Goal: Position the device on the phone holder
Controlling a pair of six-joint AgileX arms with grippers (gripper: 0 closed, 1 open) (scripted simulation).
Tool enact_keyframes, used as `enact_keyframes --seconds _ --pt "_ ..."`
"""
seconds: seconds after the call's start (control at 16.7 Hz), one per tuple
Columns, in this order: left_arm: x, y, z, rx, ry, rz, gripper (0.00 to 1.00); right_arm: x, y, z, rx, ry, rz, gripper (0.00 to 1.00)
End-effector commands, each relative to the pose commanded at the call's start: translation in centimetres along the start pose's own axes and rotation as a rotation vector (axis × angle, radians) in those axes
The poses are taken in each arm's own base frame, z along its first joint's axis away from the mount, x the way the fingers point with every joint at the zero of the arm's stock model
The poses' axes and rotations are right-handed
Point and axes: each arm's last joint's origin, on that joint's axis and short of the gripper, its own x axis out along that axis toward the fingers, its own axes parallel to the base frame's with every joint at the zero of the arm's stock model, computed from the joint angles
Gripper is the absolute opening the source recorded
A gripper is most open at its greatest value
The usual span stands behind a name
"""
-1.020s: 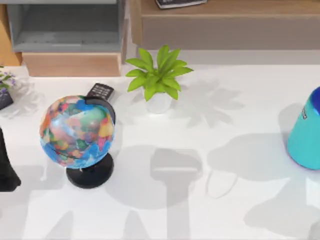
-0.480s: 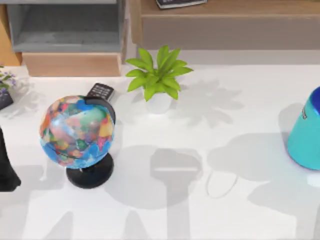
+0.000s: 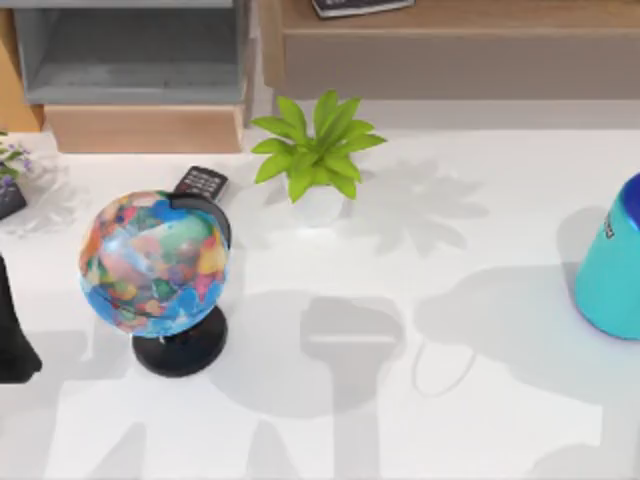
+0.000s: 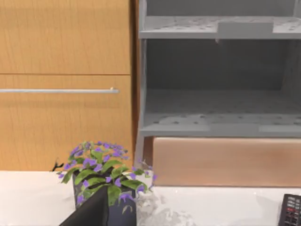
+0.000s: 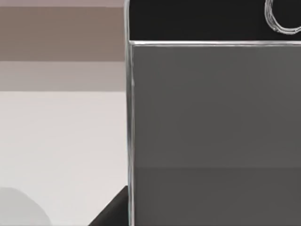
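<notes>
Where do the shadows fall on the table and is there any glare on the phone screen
Top view: soft grey shadows spread over the white table, a leafy one beside the green potted plant, broad blocky ones right of the multicoloured globe. Right wrist view: the grey glossy-screened smartphone looms very close, evenly grey, no bright glare. Left wrist view: evenly lit wooden cabinet.

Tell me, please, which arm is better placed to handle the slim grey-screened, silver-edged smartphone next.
Right, probably: the slim grey-screened smartphone sits close before the right wrist camera, while the left wrist view faces a purple-flowered potted plant and grey shelves.
</notes>
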Motion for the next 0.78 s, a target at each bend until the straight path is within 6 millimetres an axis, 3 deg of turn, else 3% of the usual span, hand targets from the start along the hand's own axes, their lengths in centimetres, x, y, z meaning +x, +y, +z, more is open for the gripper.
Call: enact_keyframes --seconds 0.06,0.78 --pt "0.0 0.0 0.0 0.0 0.0 0.0 1.0 0.0 0.0 0.0 0.0 0.0 0.0 0.0" --pt "0.0 0.0 0.0 0.0 0.0 0.0 1.0 0.0 0.0 0.0 0.0 0.0 0.0 0.9"
